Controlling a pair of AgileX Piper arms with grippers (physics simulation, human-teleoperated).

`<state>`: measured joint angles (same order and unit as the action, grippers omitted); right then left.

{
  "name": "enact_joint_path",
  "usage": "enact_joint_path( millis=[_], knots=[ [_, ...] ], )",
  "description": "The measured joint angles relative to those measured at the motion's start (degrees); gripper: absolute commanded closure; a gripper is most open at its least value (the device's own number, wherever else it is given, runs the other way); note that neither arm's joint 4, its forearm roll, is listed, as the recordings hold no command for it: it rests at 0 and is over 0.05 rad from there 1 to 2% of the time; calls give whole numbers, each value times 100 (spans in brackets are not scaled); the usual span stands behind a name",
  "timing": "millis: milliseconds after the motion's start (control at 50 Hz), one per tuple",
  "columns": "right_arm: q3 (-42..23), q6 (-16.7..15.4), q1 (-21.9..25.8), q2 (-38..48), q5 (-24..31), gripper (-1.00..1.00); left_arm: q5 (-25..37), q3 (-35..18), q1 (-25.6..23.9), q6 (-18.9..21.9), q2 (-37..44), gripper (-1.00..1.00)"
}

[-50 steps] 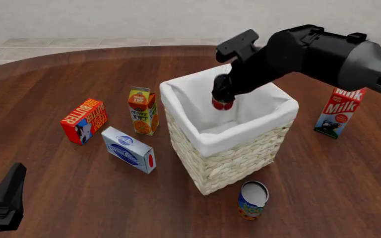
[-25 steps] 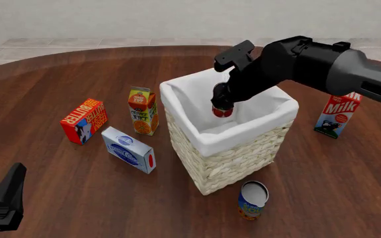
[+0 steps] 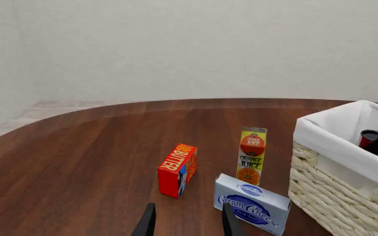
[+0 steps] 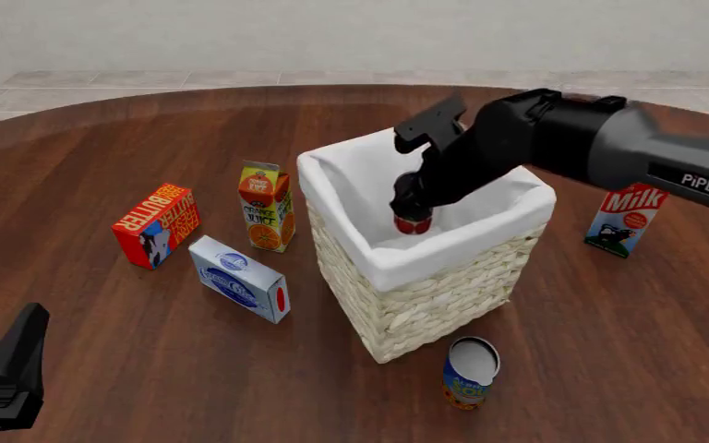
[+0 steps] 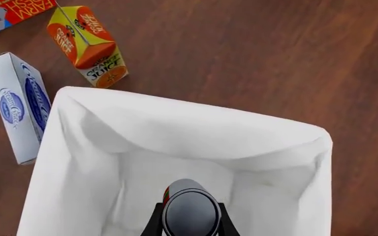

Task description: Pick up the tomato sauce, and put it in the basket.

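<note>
Nearest the camera, the left gripper (image 4: 7, 383) is idling low at the table's (image 4: 108, 369) near edge, its fingers parted around nothing in the left wrist view. A blue-and-orange can (image 4: 469, 372) is standing just in front of the basket (image 4: 435, 295), untouched. Over the basket, the right gripper (image 4: 412, 210) is reaching down inside the liner (image 5: 196, 132), jaws clenched on the tomato sauce (image 4: 413, 222) — the can is hanging upright within the rim, off the floor as far as can be judged. Doing this well likely means lowering further before letting go, keeping the can centred between the cloth walls, then opening fully and lifting straight up so the fingers are not dragging the liner. Beyond — a milk carton (image 4: 630, 219) is standing clear.
</note>
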<state>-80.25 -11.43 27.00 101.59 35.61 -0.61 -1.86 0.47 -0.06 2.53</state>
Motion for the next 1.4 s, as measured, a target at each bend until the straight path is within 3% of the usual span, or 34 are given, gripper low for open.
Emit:
enact_joint_path(
  millis=[560, 580, 1400],
  knots=[
    [123, 11, 55, 154, -97, 100, 0, 0, 0, 0, -1, -100],
    [118, 10, 58, 156, -98, -100, 1, 0, 0, 0, -1, -100],
    [110, 70, 100, -228, 27, -100, 0, 0, 0, 0, -1, -100]
  ],
)
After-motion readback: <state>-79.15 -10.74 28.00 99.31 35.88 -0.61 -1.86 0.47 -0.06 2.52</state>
